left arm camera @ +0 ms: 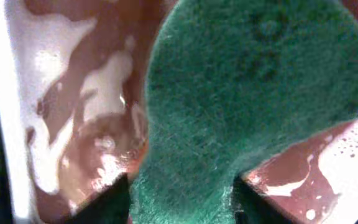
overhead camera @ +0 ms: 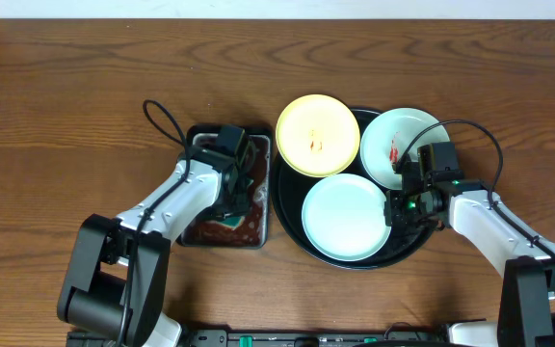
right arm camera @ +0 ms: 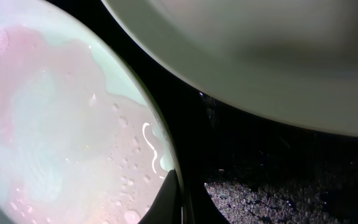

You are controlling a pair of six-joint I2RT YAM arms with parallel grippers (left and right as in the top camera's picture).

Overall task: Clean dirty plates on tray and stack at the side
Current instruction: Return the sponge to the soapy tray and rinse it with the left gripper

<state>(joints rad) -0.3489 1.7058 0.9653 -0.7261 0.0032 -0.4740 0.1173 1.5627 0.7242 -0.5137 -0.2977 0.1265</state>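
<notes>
**Left end effector (overhead camera: 232, 181) pinches the green sponge (left arm camera: 247, 93) inside the metal pan (overhead camera: 263, 241); right end effector (overhead camera: 403, 200) sits low over the tray (overhead camera: 408, 246).**

The sponge is rough and fibrous, held between two dark fingers above glossy brown, foamy liquid. The right end effector is shut. Just beside its two visible fingers (right arm camera: 166, 199) is the round front mint plate (overhead camera: 345, 217), smooth, with a pinkish wet film and droplets. Ahead of it the second mint plate (overhead camera: 403, 145) has a red smear. Further left is the pale yellow plate (overhead camera: 317, 134), with an orange mark. All three lie on the glossy black tray on the wooden counter (overhead camera: 66, 96).

Rough-fibred sponge (left arm camera: 253, 106) (metal pan)
</notes>
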